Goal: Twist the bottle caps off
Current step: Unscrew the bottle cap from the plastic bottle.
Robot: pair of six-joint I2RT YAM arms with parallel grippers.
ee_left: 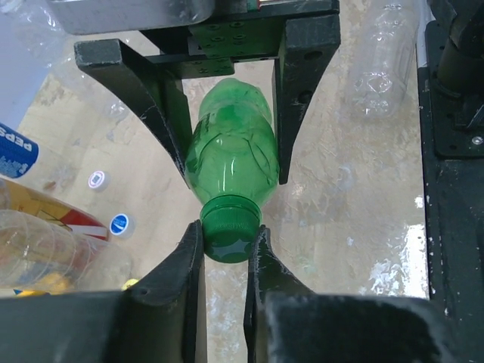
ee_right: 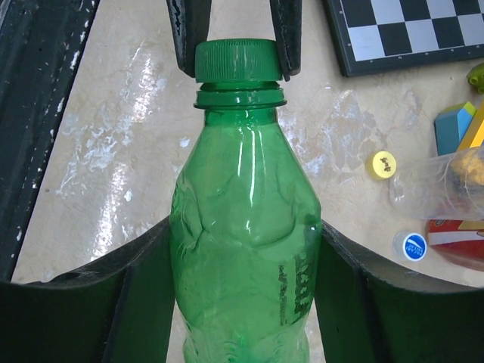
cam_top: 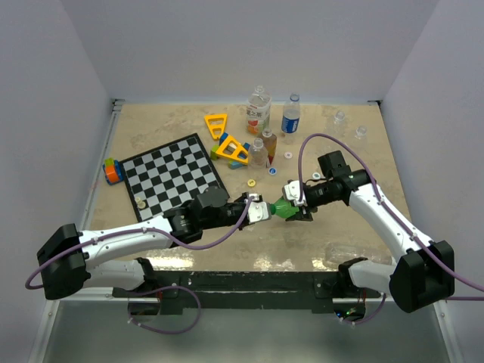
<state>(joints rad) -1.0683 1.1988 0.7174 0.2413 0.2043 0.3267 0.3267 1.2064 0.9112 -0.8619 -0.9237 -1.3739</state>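
Cap gripped, bottle braced
Top: the bottle point(cam_top: 284, 209) is held level between both arms, over the table's point(cam_top: 151, 128) front. Left wrist: the left gripper point(ee_left: 227, 237) clenches the cap point(ee_left: 227, 223); twist on axis. Right wrist: the right gripper point(ee_right: 246, 227) grasps the bottle; hold firm.

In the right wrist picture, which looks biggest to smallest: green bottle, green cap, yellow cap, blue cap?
1. green bottle
2. green cap, though it sits nearer the camera
3. yellow cap and blue cap look alike, so unranked
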